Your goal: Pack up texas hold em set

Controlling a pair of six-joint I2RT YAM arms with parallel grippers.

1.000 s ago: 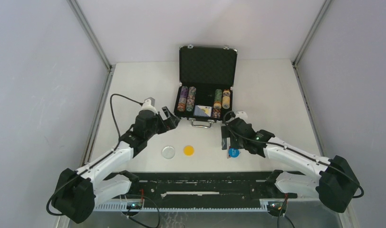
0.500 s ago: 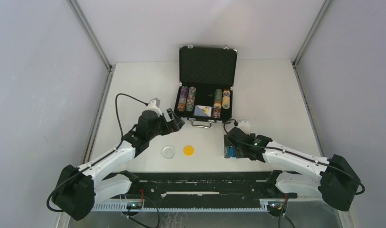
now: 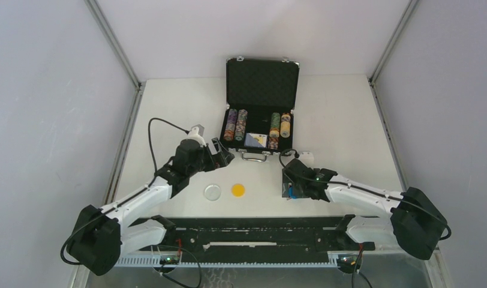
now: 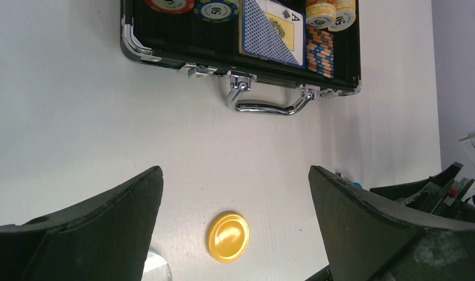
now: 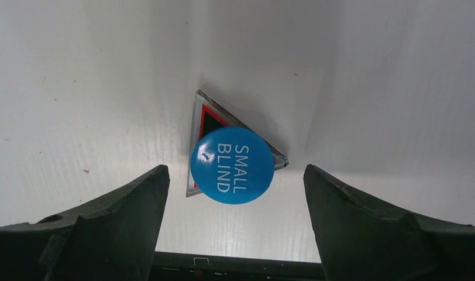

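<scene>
Right jaws gape wide, gripping nothing, straddling the round blue token (image 5: 232, 165), which lies flat on a triangular token (image 5: 205, 120) on the desk (image 5: 77, 88). Left jaws, equally wide and empty, hover with the yellow token (image 4: 228, 236) just ahead between them. The open case (image 3: 262, 84) sits beyond both, handle towards the arms.
</scene>
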